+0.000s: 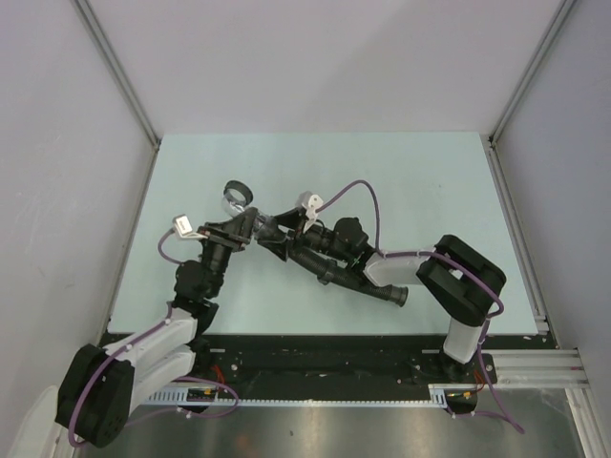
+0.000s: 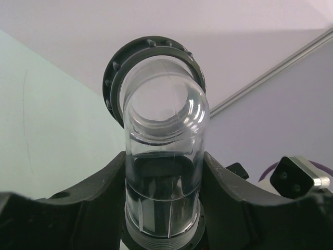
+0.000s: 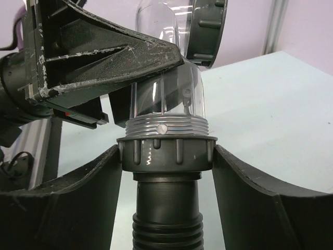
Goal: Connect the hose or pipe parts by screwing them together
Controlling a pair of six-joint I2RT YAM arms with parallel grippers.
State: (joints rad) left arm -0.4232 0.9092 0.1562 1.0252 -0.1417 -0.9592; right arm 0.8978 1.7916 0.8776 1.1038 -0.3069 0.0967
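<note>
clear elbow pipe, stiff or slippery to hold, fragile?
Probably rigid: the clear elbow pipe shows no squashing between the fingers of the left hand. Its glossy smooth wall looks slippery, so it may twist in the grip. Faint scuffs suggest hard plastic, likely not very fragile.

Pale green table (image 1: pixel 430 181), grey walls (image 1: pixel 315 57)

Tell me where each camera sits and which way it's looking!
Top external: high behind the bases, looking down on the table; left arm and right arm meet mid-table.
Left wrist: on the left arm, looking along the left gripper, shut on the clear elbow pipe.
Right wrist: on the right arm, looking along the right gripper, shut on the collar of the black ribbed hose.
Shared: both wrist views show the clear elbow pipe.
</note>
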